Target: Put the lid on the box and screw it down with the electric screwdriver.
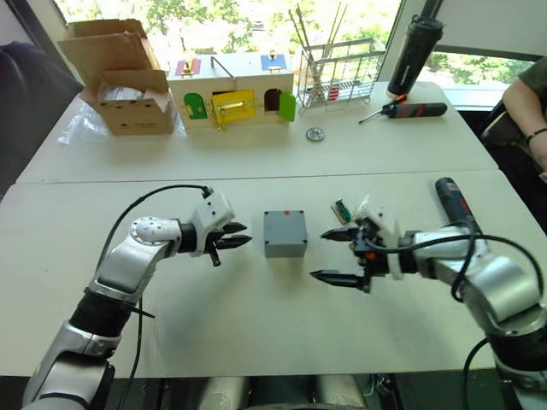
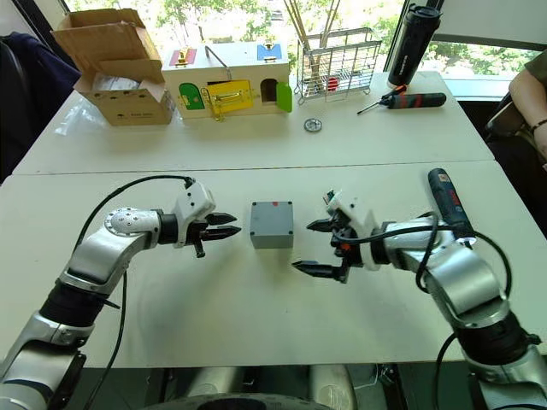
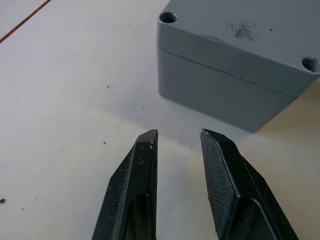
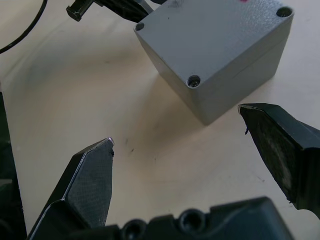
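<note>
The box (image 1: 285,232) is sitting on the white table (image 1: 256,325) between the two grippers, and the lid (image 3: 240,35) is already lying flush on top of it, with a seam line showing round the sides and open screw holes at the corners. So the lidding step looks done, and the work is turning to the screwing.

The left gripper (image 1: 235,236) is hovering just beside the box on its left side, its fingers (image 3: 135,190) nearly together with a narrow gap, holding nothing. The right gripper (image 1: 339,255) is hanging just beside the box on the other side, its fingers (image 4: 90,175) spread wide apart and empty.

The electric screwdriver (image 1: 451,205) is lying on the table behind the right forearm, well apart from that gripper. The next move probably calls for the right arm to be staying at the box and helping to turn it, while the left gripper is steadying the box so the lid is not sliding.

At the far side of the table, the cardboard box (image 1: 124,77) is standing with flaps open, something pale inside that is too unclear to name. The wire basket (image 1: 342,73) is holding thin sticks and a small red item
</note>
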Controlling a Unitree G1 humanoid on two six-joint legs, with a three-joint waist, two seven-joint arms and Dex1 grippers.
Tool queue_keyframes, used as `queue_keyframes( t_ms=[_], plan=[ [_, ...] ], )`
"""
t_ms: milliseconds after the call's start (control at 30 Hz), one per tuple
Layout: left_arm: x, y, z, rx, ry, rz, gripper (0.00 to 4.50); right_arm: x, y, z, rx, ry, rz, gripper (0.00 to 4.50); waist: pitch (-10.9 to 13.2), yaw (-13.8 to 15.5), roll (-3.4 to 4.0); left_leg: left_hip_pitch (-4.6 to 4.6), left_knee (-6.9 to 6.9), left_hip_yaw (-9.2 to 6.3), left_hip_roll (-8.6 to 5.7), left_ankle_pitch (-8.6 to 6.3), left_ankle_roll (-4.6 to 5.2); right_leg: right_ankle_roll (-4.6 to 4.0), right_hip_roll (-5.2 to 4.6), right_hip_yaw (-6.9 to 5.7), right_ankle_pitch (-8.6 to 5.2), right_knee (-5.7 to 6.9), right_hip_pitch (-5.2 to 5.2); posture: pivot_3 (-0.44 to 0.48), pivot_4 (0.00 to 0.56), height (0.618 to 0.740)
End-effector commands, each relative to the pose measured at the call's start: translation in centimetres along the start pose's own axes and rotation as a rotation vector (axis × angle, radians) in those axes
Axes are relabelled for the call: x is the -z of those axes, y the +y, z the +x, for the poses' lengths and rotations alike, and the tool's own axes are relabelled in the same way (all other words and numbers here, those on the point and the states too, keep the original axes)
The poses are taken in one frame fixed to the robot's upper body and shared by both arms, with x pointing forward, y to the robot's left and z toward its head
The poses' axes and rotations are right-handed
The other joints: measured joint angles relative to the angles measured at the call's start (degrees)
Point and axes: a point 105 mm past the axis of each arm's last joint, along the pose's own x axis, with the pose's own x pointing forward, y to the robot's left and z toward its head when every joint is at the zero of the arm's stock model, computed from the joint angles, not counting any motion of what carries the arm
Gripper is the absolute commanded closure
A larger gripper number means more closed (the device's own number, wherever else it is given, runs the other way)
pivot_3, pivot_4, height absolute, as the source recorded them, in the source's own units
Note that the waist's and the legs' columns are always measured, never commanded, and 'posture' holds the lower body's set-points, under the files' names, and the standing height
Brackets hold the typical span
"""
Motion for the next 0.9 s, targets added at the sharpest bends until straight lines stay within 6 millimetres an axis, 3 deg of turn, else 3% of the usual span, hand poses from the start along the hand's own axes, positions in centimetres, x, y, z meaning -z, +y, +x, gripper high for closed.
queue_keyframes(
  t_ms=[33,167,367,667,767,900],
  plan=[
    [-1.3,0.2,0.5,-0.009,-0.036,0.048,3.16,0.1,-0.5,1.8,0.048,0.008,0.008,0.03,0.0,-0.13,0.0,0.0,0.01,0.0,0.0,0.0,0.0,0.0,0.01,0.0,0.0,0.0,0.0,0.0,0.15,0.74],
    [-1.9,-0.1,1.1,0.01,-0.054,0.051,3.16,0.4,-0.6,2.6,0.057,0.02,0.017,0.03,0.0,-0.13,0.0,0.0,0.03,0.0,-0.02,0.0,0.0,0.0,0.02,-0.01,0.0,0.03,-0.02,0.0,0.15,0.74],
    [-3.1,0.2,2.6,0.035,-0.084,0.088,3.16,-0.5,1.0,3.1,-0.008,-0.005,0.028,0.03,0.0,-0.02,0.0,0.0,0.05,-0.03,-0.02,0.0,0.0,0.0,0.06,-0.08,0.0,0.03,0.02,0.0,0.15,0.74],
    [-3.3,2.1,4.2,-0.038,-0.078,0.134,3.16,-1.5,2.9,3.1,-0.034,0.013,-0.015,0.03,0.0,-0.51,-0.01,-0.01,0.04,-0.04,-0.03,0.0,0.0,0.0,0.06,-0.14,0.0,0.04,-0.02,0.0,0.15,0.74],
    [-2.6,2.8,3.4,-0.065,-0.056,0.147,3.16,-1.3,2.3,2.2,0.01,0.05,-0.055,0.03,0.0,-1.03,-0.01,-0.02,0.03,-0.05,-0.03,0.0,0.0,0.0,0.05,-0.14,0.0,0.05,-0.02,0.0,0.15,0.74],
    [-2.0,3.7,1.4,-0.106,-0.029,0.144,3.16,-0.5,0.0,0.3,0.1,0.124,-0.131,0.03,0.0,-1.25,-0.01,-0.03,0.01,-0.05,-0.04,0.0,0.0,0.0,0.05,-0.15,0.0,0.04,-0.04,0.0,0.15,0.74]
  ],
)
